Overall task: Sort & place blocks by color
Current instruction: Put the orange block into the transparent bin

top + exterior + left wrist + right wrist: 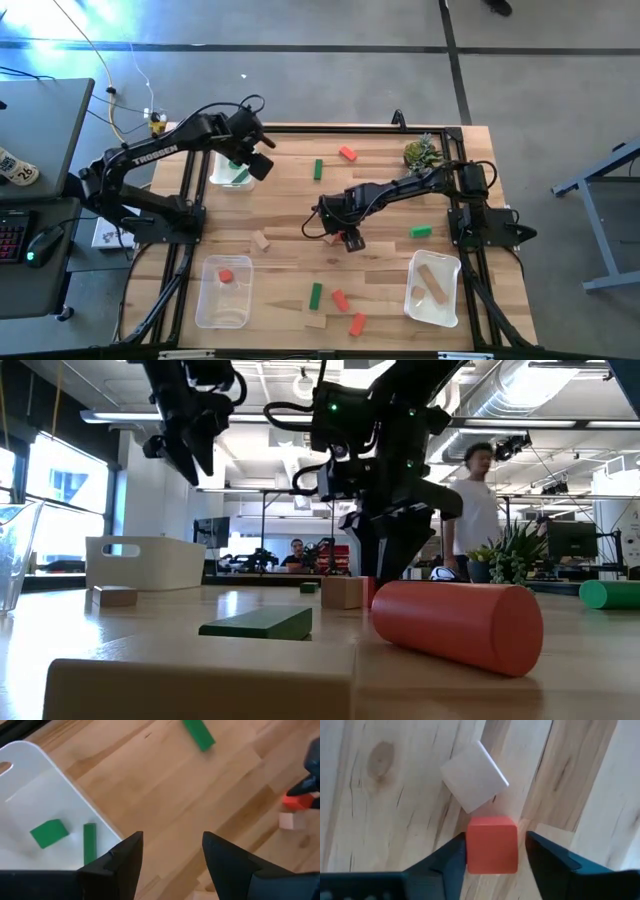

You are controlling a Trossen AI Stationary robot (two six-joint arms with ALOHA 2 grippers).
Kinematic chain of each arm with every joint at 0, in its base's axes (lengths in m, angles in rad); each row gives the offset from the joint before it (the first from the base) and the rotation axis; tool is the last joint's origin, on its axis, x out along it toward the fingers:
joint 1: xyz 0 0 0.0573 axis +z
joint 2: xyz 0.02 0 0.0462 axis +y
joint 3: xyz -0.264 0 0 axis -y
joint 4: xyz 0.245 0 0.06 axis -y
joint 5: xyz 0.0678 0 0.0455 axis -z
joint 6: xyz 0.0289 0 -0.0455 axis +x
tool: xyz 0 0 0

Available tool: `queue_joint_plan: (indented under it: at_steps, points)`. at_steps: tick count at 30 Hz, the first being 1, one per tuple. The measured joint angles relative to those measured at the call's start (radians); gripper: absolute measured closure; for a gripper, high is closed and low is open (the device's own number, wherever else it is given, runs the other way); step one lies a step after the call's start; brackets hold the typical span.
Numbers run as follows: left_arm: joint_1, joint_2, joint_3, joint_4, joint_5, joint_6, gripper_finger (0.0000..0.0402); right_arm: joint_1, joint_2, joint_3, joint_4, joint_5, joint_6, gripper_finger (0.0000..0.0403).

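A red cube (492,845) sits on the table touching a tan cube (474,776) near the table's middle. My right gripper (496,851) (340,232) points down over the red cube, open, one finger on each side of it. My left gripper (172,847) (255,150) hangs open and holds nothing above the table, beside the white tray (30,780) at the far left. That tray holds two green blocks (48,832) (90,842). More red, green and tan blocks lie scattered on the table. My right gripper comes from above with its fingers on either side of the red cube. One finger (451,857) lies right at the cube's side (470,847), and whether it touches I cannot tell. A thin gap shows at the other finger. The cube rests flat on the table.
A clear tray (205,300) at the near left holds a red block (227,276). Another tray (450,300) at the near right holds tan blocks. Loose blocks include green ones (318,169) (421,231) (316,294), red ones (348,153) (357,323) and a tan one (262,240). A plant (422,152) stands far right.
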Motion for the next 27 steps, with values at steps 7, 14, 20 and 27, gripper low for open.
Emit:
queue_joint_plan:
  at_steps: [7, 14, 20, 27]
  points:
    - [-0.053, -0.007, 0.000, 0.002, 0.000, 0.002, 0.0210, -0.003, -0.001, 0.002, 0.002, -0.041, 0.075, 0.0302]
    - [-0.067, -0.007, 0.000, 0.019, 0.010, 0.041, 0.0209, -0.029, -0.022, 0.024, -0.015, -0.048, 0.189, 0.0302]
    - [-0.068, -0.006, 0.000, 0.063, 0.058, 0.123, 0.0210, -0.067, -0.048, 0.108, -0.011, -0.029, 0.253, 0.0302]
    - [-0.069, -0.006, 0.000, 0.150, 0.248, 0.298, 0.0211, -0.098, -0.055, 0.250, -0.020, -0.028, 0.344, 0.0302]
